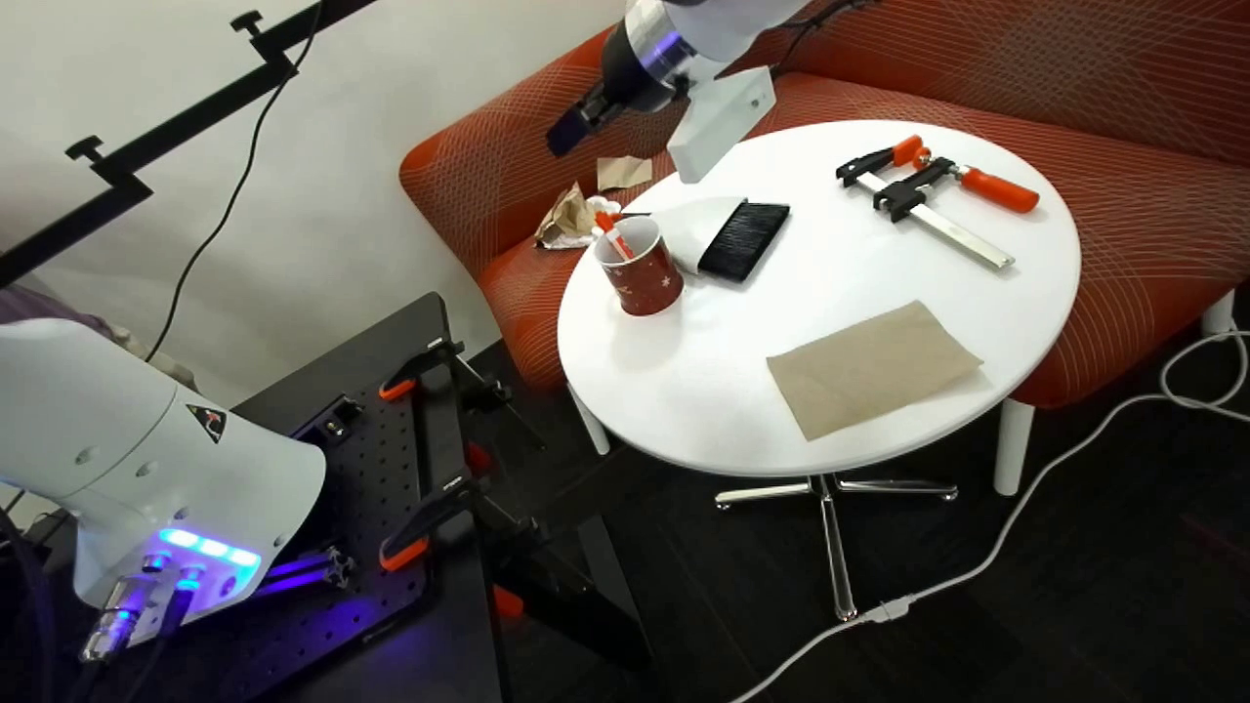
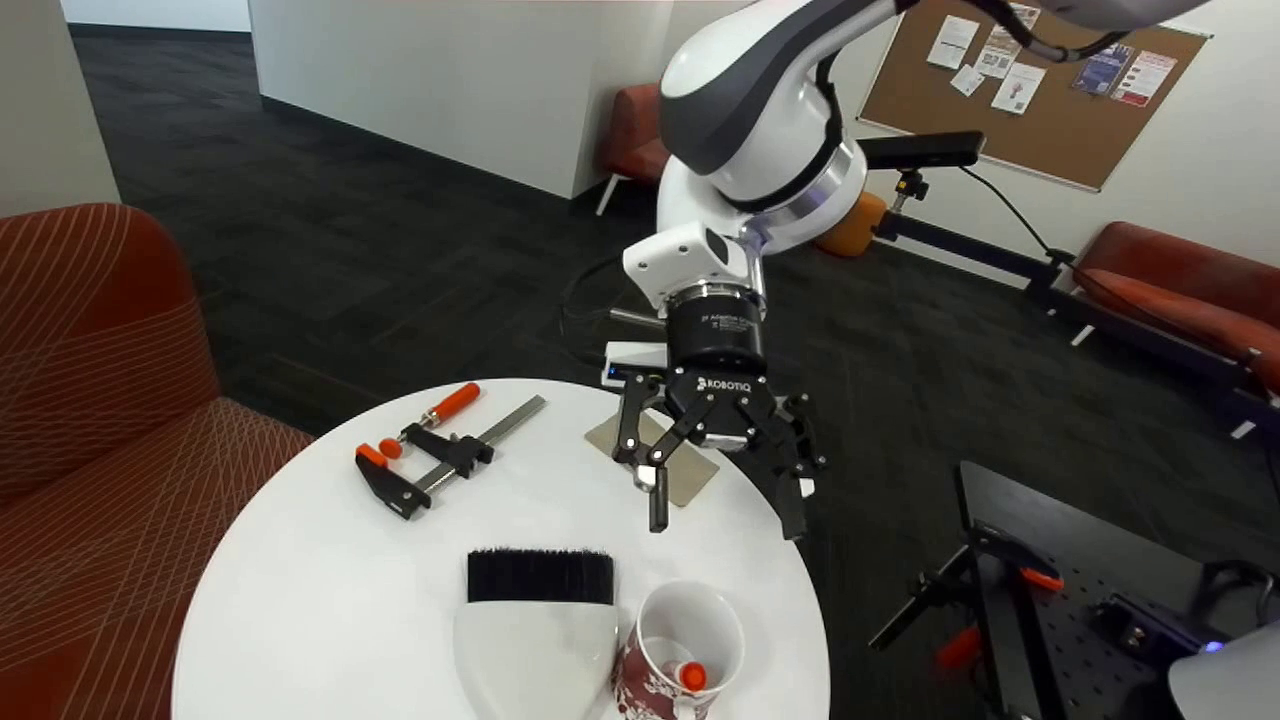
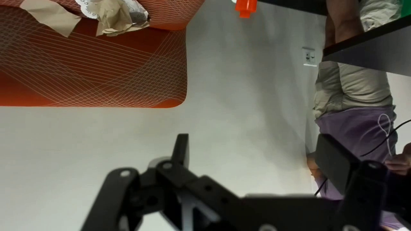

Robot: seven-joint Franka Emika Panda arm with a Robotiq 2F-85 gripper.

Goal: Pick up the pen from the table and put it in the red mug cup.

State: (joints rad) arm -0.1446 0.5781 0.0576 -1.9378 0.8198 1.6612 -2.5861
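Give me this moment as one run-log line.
pen: inside red mug, leaning | red mug: upright on table | claw: open, empty, aloft | placement: done

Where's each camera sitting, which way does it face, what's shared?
Exterior view: high beside the table, facing the corkboard; shows arm, gripper, part of the base.
Exterior view: high near the base, facing down at table and sofa; shows base, arm, gripper.
Wrist view: by the gripper, facing wall, sofa, person, upside down; shows gripper fingers.
Both exterior views: table, pen in red mug cup, brush, gripper.
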